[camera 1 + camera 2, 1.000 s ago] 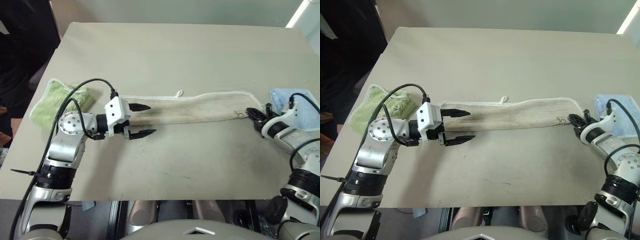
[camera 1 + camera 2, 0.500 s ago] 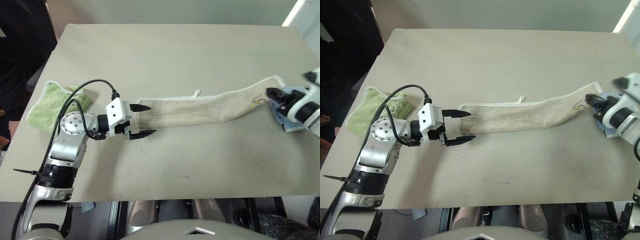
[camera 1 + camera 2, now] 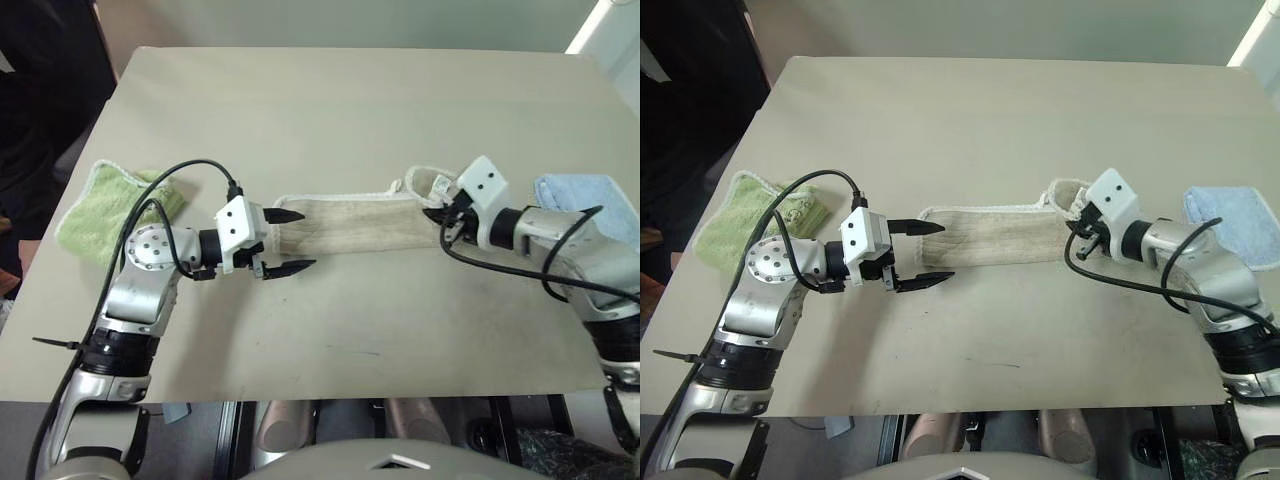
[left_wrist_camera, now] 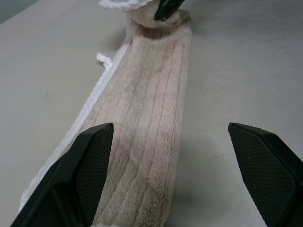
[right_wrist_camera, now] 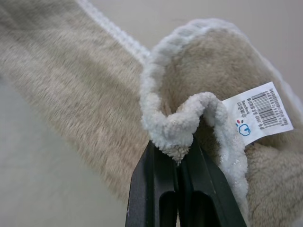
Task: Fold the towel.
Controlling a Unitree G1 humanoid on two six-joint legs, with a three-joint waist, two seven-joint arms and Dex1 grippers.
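Lying in a long narrow strip across the middle of the beige table, the beige-tan plush towel with white corded edging has its right end lifted and curled back over itself toward the left. The right gripper has its two black fingers pressed together on the white edge of that raised end, and a small white label with a barcode hangs from the cloth just beside the pinch. The left gripper is at the left end of the strip with its fingers spread wide; one finger is over the towel's end and the other is over bare table in front of it, and I cannot tell if they touch the cloth. A light green terry towel lies near the table's left edge, and a light blue folded towel lies near the right edge, behind the right arm.
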